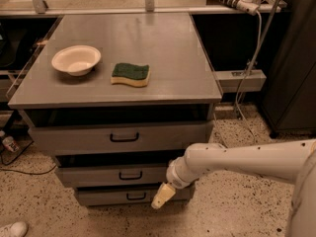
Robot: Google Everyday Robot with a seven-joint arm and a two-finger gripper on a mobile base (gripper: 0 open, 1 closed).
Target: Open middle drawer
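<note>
The middle drawer [98,175] is a grey metal front with a small black bar handle [130,175], between a taller top drawer [118,138] and a narrower bottom drawer [113,196]. All three fronts step back under the cabinet top. My white arm reaches in from the right. My gripper [162,196] hangs in front of the right part of the bottom drawer, just below the middle drawer and right of its handle. It touches no handle.
The grey cabinet top [173,68] carries a white bowl [76,59] and a green-and-yellow sponge [130,74]. A dark cabinet [291,73] stands at the right. Cables [247,78] hang at the back right. The floor is speckled terrazzo [237,211].
</note>
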